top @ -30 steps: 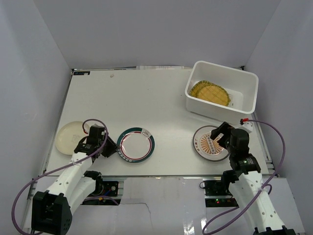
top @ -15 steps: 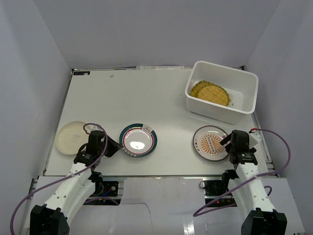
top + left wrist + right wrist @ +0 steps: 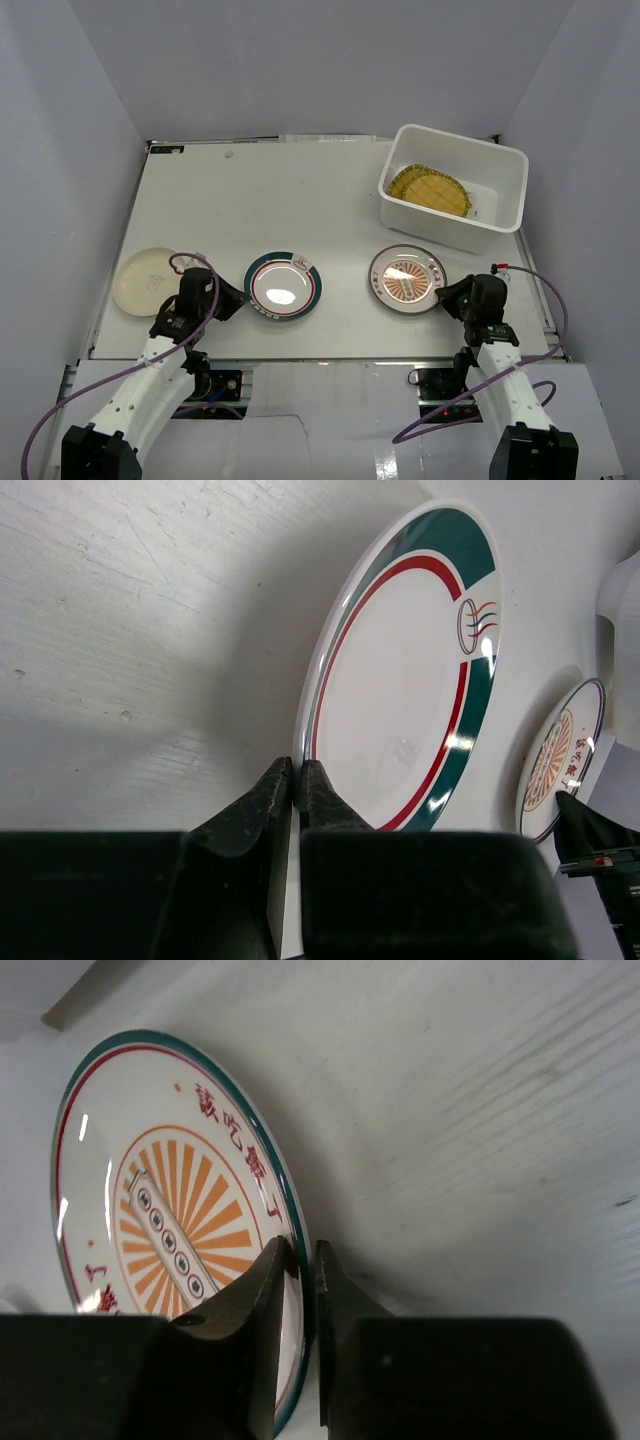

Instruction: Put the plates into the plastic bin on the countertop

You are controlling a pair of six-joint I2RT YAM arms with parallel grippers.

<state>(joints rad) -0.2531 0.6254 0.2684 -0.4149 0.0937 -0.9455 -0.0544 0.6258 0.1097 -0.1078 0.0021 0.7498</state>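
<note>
Two plates pinched by their rims near the tabletop's (image 3: pixel 300 190) front edge.
The left gripper (image 3: pixel 296 770) clamps the green-red-rimmed plate (image 3: pixel 400 710), which carries an oval emblem. The right gripper (image 3: pixel 298 1250) clamps the sunburst plate (image 3: pixel 170 1230), printed with red Chinese characters. Yellow plates (image 3: pixel 430 188) lie in the plastic bin (image 3: pixel 440 226).

Glossy plates (image 3: pixel 283 290), matt scuffed countertop (image 3: pixel 260 200), smooth plastic bin (image 3: pixel 440 228)

Lab test cell (bare white walls (image 3: pixel 330 60))

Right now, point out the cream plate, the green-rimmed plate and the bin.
cream plate (image 3: pixel 141 282), top view, centre of dish.
green-rimmed plate (image 3: pixel 283 288), top view, white centre.
bin (image 3: pixel 445 228), top view, near outer wall.
</note>
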